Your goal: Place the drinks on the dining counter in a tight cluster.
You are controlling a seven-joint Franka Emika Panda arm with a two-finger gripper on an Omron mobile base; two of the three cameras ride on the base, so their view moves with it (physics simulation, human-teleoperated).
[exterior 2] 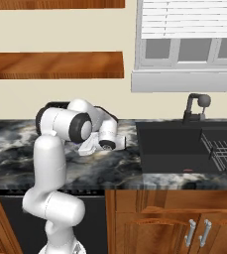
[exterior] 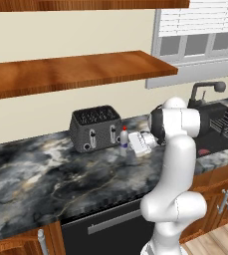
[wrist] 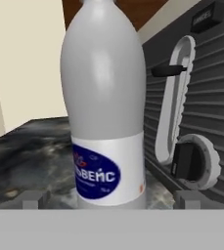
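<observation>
One of the drinks, a small clear bottle with a red cap, stands upright on the marbled worktop just right of the toaster. My gripper reaches at it level from the right and is open. Seen from the hand, the bottle with its white and blue label stands between the two fingertips, with a gap to each, and my gripper holds nothing. The dining counter is out of view.
A dark toaster stands right behind the bottle, and its lever side is close in the hand view. A black sink with faucet and dish rack lies to the right. Wooden shelves hang above.
</observation>
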